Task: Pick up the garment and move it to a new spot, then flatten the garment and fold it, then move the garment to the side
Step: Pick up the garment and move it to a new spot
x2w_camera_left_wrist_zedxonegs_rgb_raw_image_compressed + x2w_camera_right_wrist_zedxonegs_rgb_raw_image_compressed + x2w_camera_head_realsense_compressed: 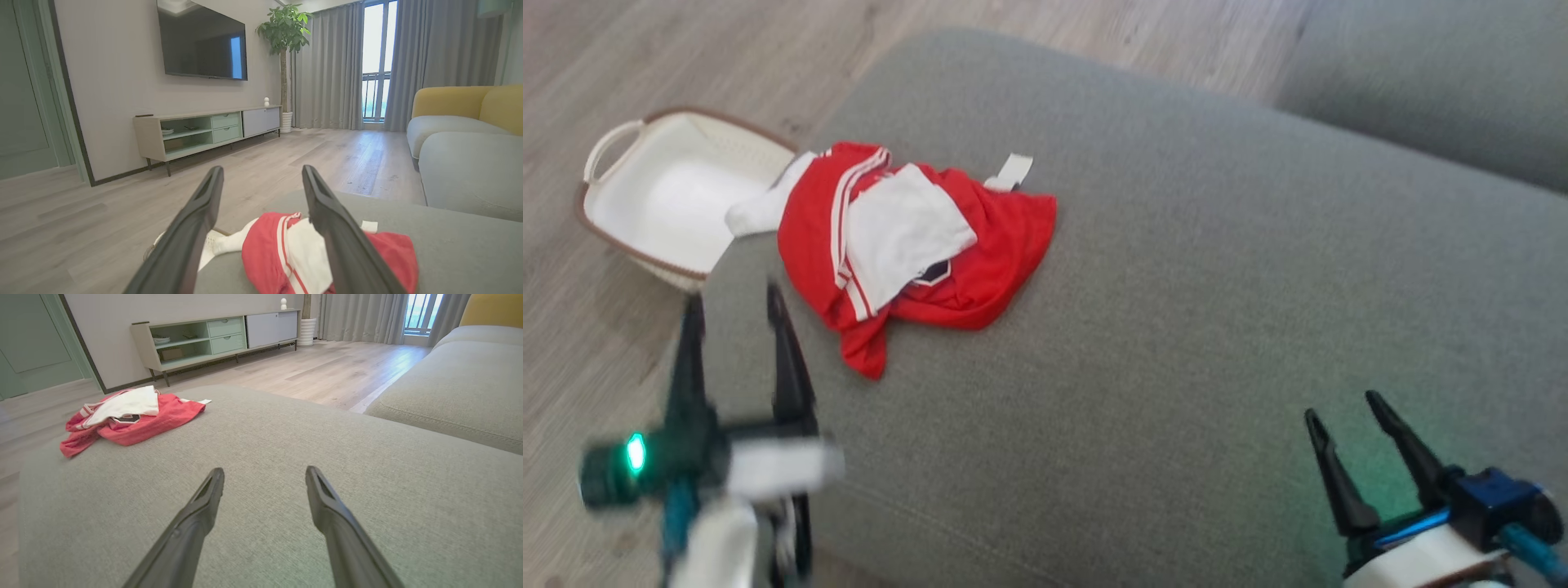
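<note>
In the head view the left claw (733, 296) is smeared by motion blur. In the left wrist view one of its fingers (339, 241) covers part of the garment (265, 253), which the bottom edge cuts off. The garment's dark badge (934, 273) is too small to read.

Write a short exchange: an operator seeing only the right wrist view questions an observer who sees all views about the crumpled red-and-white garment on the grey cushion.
Operator: What lies past the red-and-white garment?
Observer: A white basket with a brown rim stands on the floor, beside the grey fabric cushion.
Operator: And the left claw?
Observer: It is open, aimed at the garment, not touching it.
</note>
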You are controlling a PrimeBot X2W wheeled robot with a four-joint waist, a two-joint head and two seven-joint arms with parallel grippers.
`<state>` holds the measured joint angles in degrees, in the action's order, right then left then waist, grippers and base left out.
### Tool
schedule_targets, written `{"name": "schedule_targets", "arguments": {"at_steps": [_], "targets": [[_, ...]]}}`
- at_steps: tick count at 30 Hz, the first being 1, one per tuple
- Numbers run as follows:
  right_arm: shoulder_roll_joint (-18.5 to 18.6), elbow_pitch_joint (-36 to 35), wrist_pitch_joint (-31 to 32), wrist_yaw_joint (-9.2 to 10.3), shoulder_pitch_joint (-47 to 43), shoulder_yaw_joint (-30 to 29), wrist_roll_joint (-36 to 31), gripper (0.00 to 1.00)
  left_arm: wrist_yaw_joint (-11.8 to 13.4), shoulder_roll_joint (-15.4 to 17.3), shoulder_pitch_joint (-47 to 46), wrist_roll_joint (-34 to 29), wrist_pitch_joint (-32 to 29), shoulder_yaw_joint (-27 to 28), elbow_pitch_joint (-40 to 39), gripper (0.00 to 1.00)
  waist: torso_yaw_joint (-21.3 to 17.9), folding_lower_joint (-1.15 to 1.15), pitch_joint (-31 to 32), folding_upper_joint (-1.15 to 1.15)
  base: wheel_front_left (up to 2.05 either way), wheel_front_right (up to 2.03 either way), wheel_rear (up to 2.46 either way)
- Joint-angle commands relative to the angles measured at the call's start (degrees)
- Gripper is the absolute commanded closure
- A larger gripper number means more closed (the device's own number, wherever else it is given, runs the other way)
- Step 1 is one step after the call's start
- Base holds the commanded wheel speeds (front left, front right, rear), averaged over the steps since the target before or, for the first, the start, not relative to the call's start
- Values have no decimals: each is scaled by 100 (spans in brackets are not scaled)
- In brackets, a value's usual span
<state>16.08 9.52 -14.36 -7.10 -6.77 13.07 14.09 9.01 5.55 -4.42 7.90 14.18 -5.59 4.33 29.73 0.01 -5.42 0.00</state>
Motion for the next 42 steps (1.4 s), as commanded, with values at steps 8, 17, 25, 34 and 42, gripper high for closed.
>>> {"name": "schedule_targets", "arguments": {"at_steps": [8, 17, 25, 34, 42], "targets": [[707, -378, -63, -39, 420, 232, -24, 0, -141, 393, -2465, 378, -1000, 590, 1348, 0, -241, -1, -873, 0, 0, 0, 0], [1251, -502, -63, -39, 752, 406, 45, 0, -612, 718, -4055, 886, -2204, 681, 3583, 0, -489, -1, -1445, 0, 0, 0, 0], [1509, -619, -63, -39, 793, 337, 140, 0, -1028, 803, -4455, 1218, -2661, 730, 4963, 0, -676, -1, -1733, 0, 0, 0, 0], [1507, -695, -63, -39, 814, 312, 132, 0, -1102, 753, -4525, 1361, -2250, 766, 5801, 100, -814, -1, -1848, 0, 0, 0, 0], [1251, -602, -63, -39, 917, 395, 172, 0, -1391, 885, -5009, 1417, -1311, 754, 5681, 100, -932, -1, -1579, 0, 0, 0, 0]]}}
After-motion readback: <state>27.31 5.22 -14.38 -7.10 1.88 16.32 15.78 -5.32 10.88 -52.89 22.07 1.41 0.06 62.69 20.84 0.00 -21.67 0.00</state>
